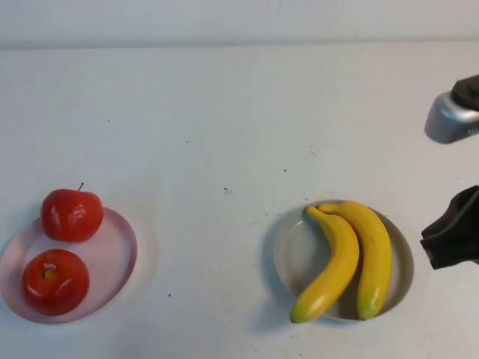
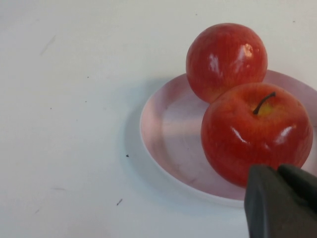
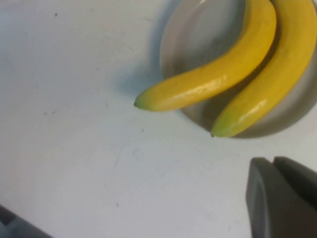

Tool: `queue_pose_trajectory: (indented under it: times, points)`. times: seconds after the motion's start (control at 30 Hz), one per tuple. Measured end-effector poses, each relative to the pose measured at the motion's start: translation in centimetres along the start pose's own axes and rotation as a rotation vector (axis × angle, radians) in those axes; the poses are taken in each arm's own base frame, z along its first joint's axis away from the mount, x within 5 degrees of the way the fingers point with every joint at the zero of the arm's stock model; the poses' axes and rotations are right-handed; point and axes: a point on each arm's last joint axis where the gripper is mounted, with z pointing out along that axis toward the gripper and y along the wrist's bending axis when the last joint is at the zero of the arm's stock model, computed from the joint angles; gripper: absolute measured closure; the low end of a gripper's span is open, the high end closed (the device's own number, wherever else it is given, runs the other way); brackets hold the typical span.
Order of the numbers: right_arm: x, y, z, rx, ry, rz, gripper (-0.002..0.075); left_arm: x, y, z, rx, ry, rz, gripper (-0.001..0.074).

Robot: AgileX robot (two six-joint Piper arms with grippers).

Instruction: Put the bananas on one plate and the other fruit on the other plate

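Two red apples (image 1: 71, 215) (image 1: 55, 280) sit on the pale pink plate (image 1: 112, 254) at the near left. The two yellow bananas (image 1: 352, 254) lie on the grey-blue plate (image 1: 296, 258) at the near right. In the left wrist view, my left gripper (image 2: 277, 171) is shut and empty, just short of the nearer apple (image 2: 255, 131) on the pink plate (image 2: 168, 134). In the right wrist view, my right gripper (image 3: 274, 161) is shut and empty, apart from the bananas (image 3: 223, 74) and their plate (image 3: 198, 34). The left arm is out of the high view.
The right arm (image 1: 453, 239) shows at the right edge of the high view, beside the grey-blue plate, with a silver-grey part (image 1: 451, 116) above it. The white table (image 1: 224, 134) lies bare between and behind the plates.
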Motion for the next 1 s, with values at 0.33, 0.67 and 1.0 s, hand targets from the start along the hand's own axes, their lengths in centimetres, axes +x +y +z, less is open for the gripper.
queue_pose_trajectory:
  times: [0.33,0.67,1.0]
  points:
    - [5.6,-4.5,6.3,0.035,-0.367,0.039,0.0741,0.0,0.0,0.0,0.000,0.000,0.000,0.0731]
    - [17.7,-9.1,9.3,0.333,-0.911,0.236,0.0742,0.0,0.0,0.0,0.000,0.000,0.000,0.0731]
    - [20.6,-8.2,8.7,0.353,-1.028,0.209,0.0741,0.0,0.0,0.0,0.000,0.000,0.000,0.0731]
